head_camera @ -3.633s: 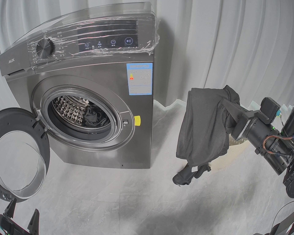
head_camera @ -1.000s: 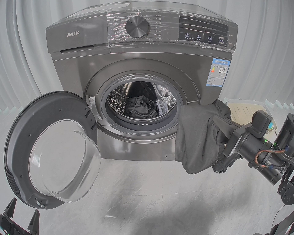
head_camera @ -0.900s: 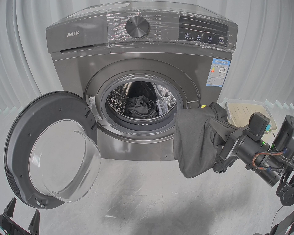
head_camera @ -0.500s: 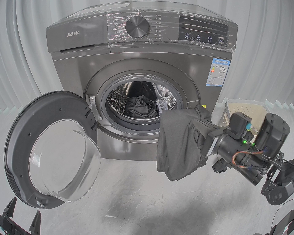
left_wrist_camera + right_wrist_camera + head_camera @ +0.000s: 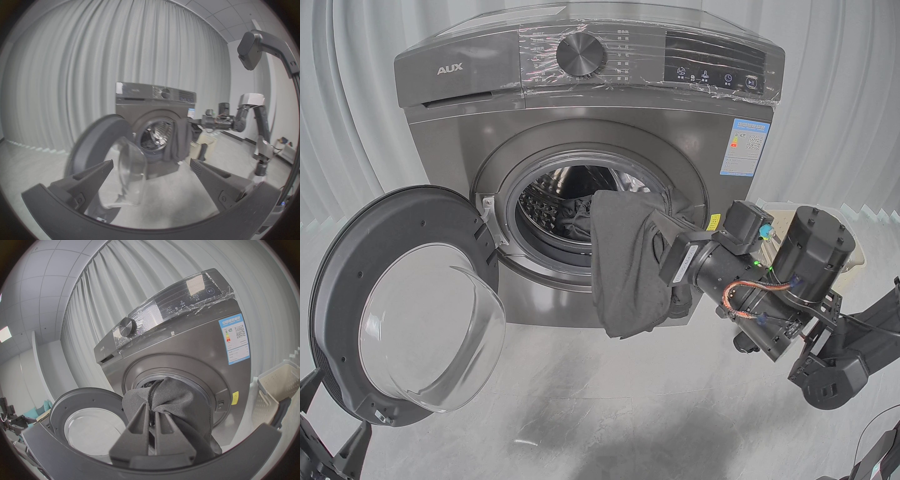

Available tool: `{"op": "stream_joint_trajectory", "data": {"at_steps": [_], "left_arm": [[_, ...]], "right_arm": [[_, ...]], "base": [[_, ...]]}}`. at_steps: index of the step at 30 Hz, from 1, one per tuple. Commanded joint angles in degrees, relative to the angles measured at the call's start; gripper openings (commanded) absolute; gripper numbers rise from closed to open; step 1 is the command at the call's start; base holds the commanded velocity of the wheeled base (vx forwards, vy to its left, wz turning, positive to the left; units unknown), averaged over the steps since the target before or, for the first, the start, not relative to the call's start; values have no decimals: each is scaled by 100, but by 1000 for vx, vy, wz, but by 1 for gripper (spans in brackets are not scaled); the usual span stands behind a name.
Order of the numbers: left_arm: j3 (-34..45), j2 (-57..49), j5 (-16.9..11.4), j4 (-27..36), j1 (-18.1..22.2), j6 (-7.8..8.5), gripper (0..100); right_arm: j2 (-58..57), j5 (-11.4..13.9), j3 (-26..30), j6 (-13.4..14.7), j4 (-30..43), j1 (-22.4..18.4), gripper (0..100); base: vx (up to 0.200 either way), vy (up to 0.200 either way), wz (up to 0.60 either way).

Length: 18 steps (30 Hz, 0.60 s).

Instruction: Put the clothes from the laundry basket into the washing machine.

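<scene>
Head view: the right pincer (image 5: 661, 236) is clamped on a dark garment (image 5: 622, 269). It holds the bunched top at the mouth of the washer (image 5: 487, 137), while the rest hangs outside over the front. Gripping high probably lets the top go in first. The door (image 5: 369, 269) stands swung wide, leaving the mouth free. Another piece (image 5: 575, 215) lies in the drum. The basket (image 5: 781, 212) sits beside the washer, behind the arm.

Left wrist view: the left pincer (image 5: 151, 162) is spread wide and empty, low and well apart from the washer, but moving and rising.

Right wrist view: its fingers (image 5: 139, 427) press together, pinching cloth and aimed at the mouth.
</scene>
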Motion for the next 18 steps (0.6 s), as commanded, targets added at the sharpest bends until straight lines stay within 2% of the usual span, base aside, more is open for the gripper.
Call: {"op": "stream_joint_trajectory", "data": {"at_steps": [1,2,4,5,6,9,13,15,17,18], "left_arm": [[-206,1794,-1084,-349,-225,77,100],[-206,2093,-1251,-560,-295,121,100],[-206,2594,-1339,-938,-400,147,100],[-206,2638,-1339,-964,-409,156,100],[-206,3165,-1339,-1421,-523,191,100],[-180,3824,-1312,-1983,-787,261,100],[-118,4800,-1242,-2695,-1024,464,100],[-171,5239,-1251,-3073,-1156,411,100],[-197,5468,-1251,-3223,-1227,411,100],[-232,5907,-1269,-3495,-1367,420,100]], "right_arm": [[568,10,-425,76,-261,88,0],[612,10,-451,67,-261,88,0],[647,10,-495,67,-269,88,0],[656,10,-495,67,-269,88,0],[682,10,-556,67,-278,88,0],[709,1,-618,67,-278,88,0],[735,-8,-618,67,-287,88,0],[735,-8,-627,67,-287,88,0],[735,-8,-627,67,-287,88,0],[726,-8,-636,67,-278,79,0]], "base": [[0,0,0],[0,0,0],[0,0,0],[0,0,0],[0,0,0],[0,0,0],[0,0,0],[0,0,0],[0,0,0],[0,0,0]]}}
